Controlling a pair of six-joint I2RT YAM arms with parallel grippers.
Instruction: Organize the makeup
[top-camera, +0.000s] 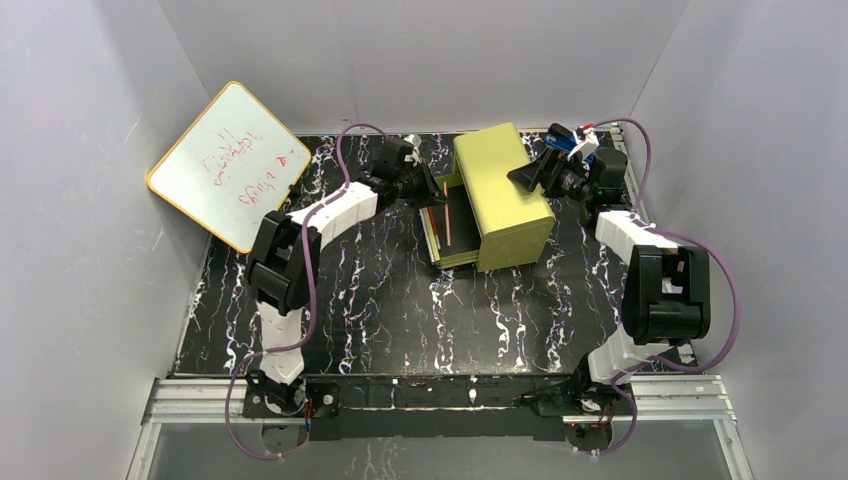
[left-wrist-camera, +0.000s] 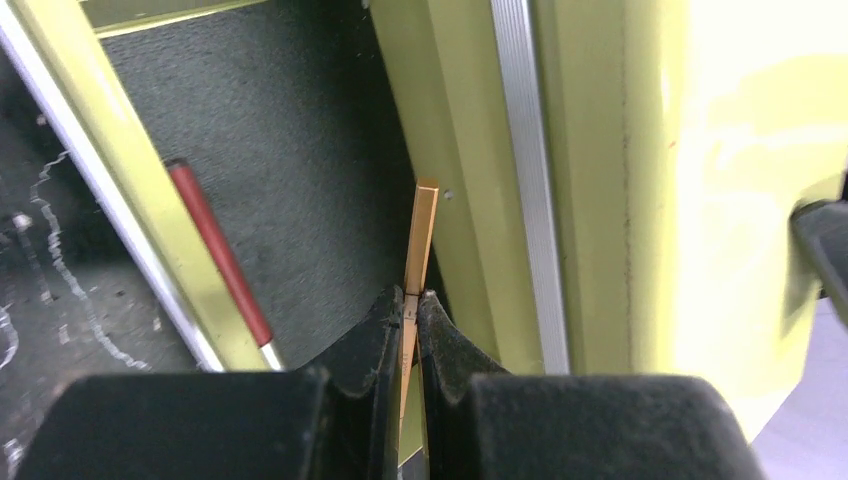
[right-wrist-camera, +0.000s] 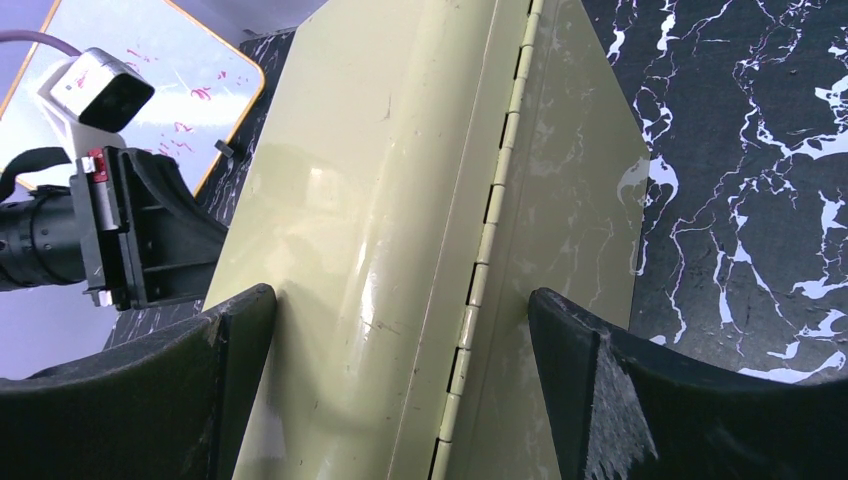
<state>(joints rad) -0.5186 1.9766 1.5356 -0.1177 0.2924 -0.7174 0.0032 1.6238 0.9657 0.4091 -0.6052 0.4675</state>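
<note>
Only the left wrist view shows the left tool pinched tight on a thin orange stick, held just beside the box wall over the open drawer. A red-brown stick lies on the drawer's dark floor along its rim. The right wrist view alone shows the right tool spread wide and empty, its fingers straddling the hinged face of the yellow-green box; whether they touch it is unclear. From above, the box sits on the counter, with the whiteboard leaning at far left.
</note>
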